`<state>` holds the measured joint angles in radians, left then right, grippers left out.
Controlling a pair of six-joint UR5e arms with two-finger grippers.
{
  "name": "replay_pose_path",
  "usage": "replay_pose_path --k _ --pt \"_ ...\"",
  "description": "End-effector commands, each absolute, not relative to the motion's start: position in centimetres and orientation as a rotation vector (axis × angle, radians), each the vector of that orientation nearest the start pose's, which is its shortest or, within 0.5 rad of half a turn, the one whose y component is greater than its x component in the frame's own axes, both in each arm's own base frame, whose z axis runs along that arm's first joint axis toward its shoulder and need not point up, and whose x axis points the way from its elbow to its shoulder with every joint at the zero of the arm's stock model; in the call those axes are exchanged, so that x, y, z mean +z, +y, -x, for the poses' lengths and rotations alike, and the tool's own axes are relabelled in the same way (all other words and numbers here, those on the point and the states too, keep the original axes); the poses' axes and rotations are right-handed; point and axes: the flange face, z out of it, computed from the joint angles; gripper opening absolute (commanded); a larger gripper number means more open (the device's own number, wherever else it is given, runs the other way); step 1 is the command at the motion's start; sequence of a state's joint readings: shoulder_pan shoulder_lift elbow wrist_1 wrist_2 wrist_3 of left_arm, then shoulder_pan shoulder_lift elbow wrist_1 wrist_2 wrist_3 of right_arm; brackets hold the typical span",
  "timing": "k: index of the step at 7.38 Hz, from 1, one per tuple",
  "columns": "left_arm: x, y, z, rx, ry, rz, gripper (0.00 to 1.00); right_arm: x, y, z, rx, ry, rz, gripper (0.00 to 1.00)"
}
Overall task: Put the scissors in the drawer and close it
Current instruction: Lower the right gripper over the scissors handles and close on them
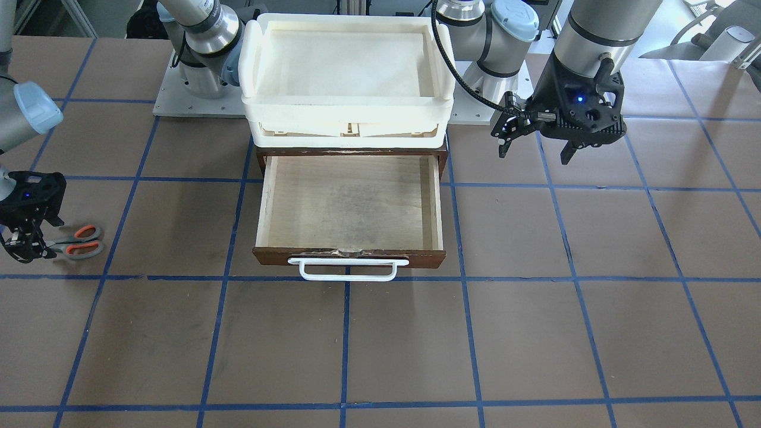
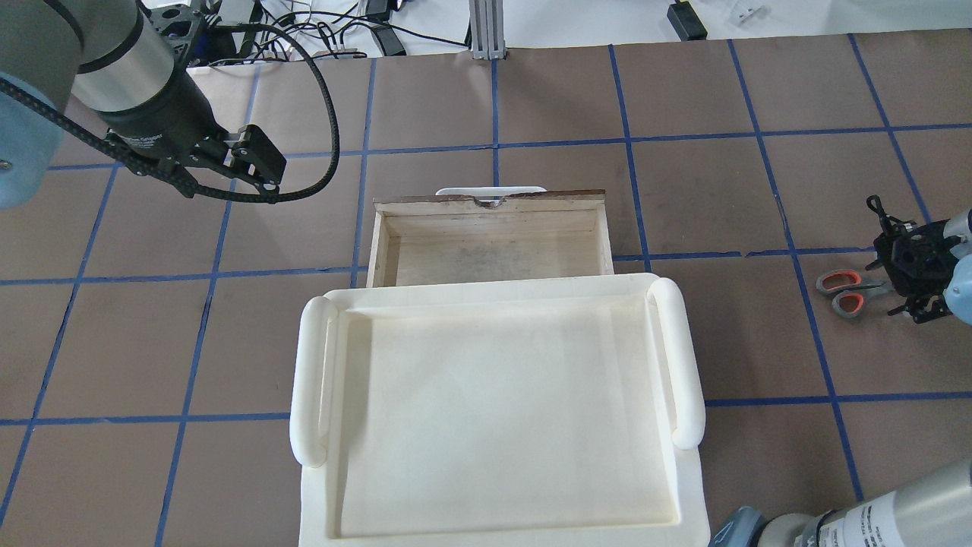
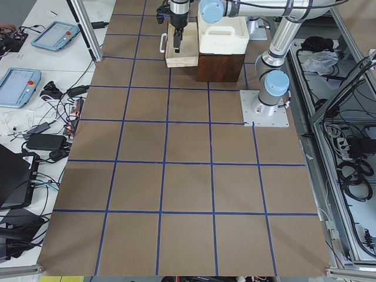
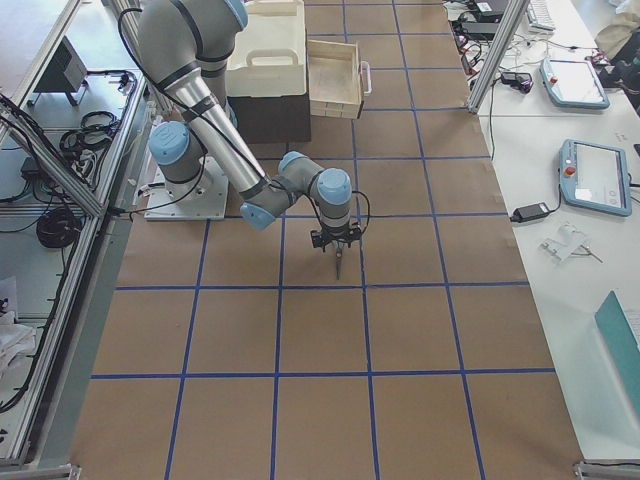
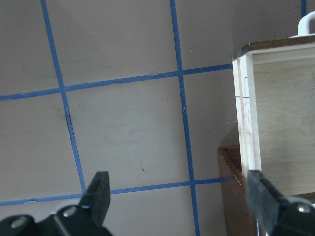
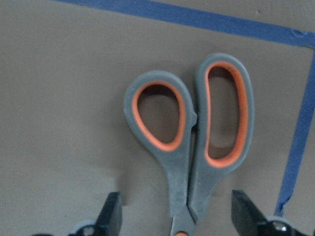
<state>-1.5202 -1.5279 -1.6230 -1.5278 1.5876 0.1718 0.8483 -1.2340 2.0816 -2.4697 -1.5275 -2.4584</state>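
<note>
The scissors (image 1: 80, 241), with grey handles and orange-red inner loops, lie flat on the table far to the side of the drawer; they also show in the overhead view (image 2: 847, 292) and the right wrist view (image 6: 192, 142). My right gripper (image 1: 27, 249) is open and low over them, one finger on each side of the blade end (image 6: 179, 216). The blades are hidden under it. The drawer (image 1: 351, 202) is pulled out and empty, with its white bar handle (image 1: 348, 270) at the front. My left gripper (image 1: 533, 154) is open and empty, above the table beside the drawer (image 5: 179, 196).
A cream-white plastic tray (image 1: 348, 107) sits on top of the dark brown cabinet (image 5: 231, 182) that holds the drawer. The two arm bases (image 1: 196, 83) stand behind it. Blue tape lines grid the brown table.
</note>
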Motion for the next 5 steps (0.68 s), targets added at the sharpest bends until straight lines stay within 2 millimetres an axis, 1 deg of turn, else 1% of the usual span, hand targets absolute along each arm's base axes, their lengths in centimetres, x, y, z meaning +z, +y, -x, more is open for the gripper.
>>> replay_pose_path --k 1,3,4,5 --pt "48.73 -48.30 10.75 -0.050 3.116 -0.189 1.00 17.42 -46.96 23.05 -0.067 2.062 2.435 0.65" --pt "48.73 -48.30 10.75 -0.050 3.117 -0.189 1.00 17.57 -47.06 23.16 -0.064 2.069 2.443 0.48" --pt "48.75 -48.31 10.76 -0.052 3.118 -0.189 1.00 17.59 -47.07 23.17 -0.064 2.068 2.446 0.34" --pt "48.68 -48.36 10.77 -0.050 3.120 -0.187 1.00 17.59 -47.07 23.17 -0.064 2.066 2.447 0.23"
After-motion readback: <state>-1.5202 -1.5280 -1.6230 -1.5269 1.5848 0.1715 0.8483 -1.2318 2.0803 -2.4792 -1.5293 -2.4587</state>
